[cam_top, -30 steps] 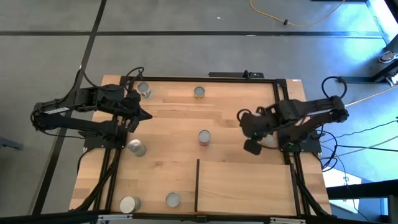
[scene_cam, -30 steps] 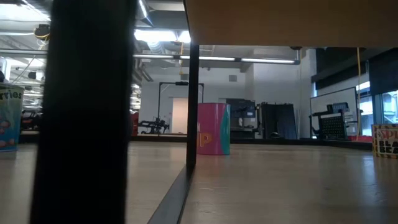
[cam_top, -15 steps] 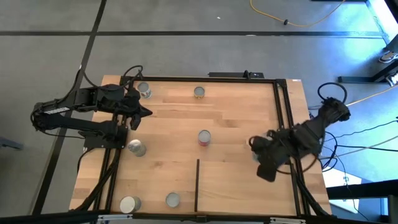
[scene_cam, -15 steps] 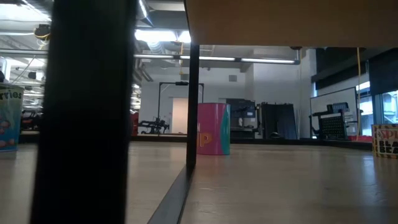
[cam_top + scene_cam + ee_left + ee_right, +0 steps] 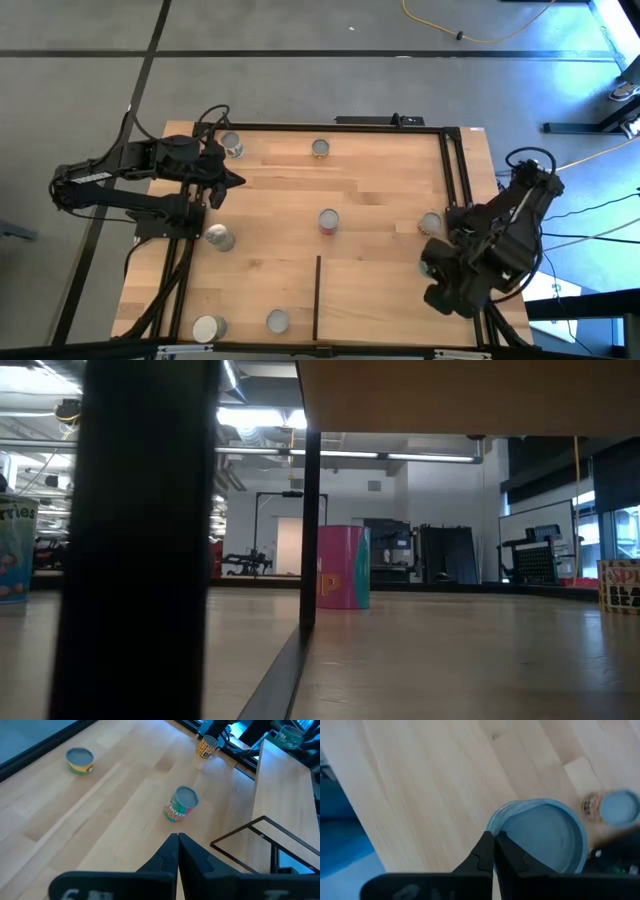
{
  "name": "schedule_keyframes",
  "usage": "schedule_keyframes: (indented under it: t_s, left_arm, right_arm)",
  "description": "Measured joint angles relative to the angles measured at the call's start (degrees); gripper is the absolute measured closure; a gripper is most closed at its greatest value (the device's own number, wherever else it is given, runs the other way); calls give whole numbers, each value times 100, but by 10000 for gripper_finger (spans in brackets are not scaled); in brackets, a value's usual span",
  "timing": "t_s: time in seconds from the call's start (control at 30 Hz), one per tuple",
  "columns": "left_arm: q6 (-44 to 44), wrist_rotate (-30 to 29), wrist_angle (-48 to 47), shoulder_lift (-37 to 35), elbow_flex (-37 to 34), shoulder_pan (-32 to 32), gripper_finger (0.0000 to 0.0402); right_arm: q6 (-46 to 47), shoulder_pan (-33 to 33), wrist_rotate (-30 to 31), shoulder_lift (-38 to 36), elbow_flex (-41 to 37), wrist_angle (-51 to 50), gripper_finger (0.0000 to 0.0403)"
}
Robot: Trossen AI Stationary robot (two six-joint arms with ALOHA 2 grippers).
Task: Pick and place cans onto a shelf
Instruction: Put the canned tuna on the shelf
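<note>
My right gripper (image 5: 432,278) (image 5: 493,840) hangs over the light-wood shelf (image 5: 380,300) near its right edge, its fingers close together at a silver-topped can (image 5: 542,840), which shows partly under the arm (image 5: 428,268). My left gripper (image 5: 232,182) (image 5: 177,837) is shut and empty above the table's far left. Other cans stand upright on the tabletop: a red-pink one (image 5: 328,221) (image 5: 343,567) in the middle, a yellow-labelled one (image 5: 431,222) at the right, and several more. My right gripper's fingertips meet at the rim (image 5: 495,827) on one side of the can's top. They come at it from above, pointing down. The can is upright, its top facing the wrist camera. The fingers hide whether its wall is between them; I cannot tell if it rests on the shelf.
Cans stand at the far left (image 5: 232,147), far middle (image 5: 320,148), left (image 5: 219,238) and near left (image 5: 209,328) (image 5: 278,321). A thin black strip (image 5: 317,295) edges the shelf's left side. In the low view the shelf's underside (image 5: 450,395) shows overhead.
My right gripper has swung from the table's middle right toward the near edge, out over the shelf, and the silver-topped can has gone along with it. The move has uncovered the yellow-labelled can at the right.
</note>
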Motion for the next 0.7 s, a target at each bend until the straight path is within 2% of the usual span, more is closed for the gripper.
schedule_keyframes:
  t_s: [0.33,0.7]
  left_arm:
    - [-13,-149,0,-1,0,2,401]
    - [-11,-151,0,-1,0,1,401]
  right_arm:
    - [1034,458,-23,176,-278,48,400]
    - [2284,558,-377,775,-284,-127,400]
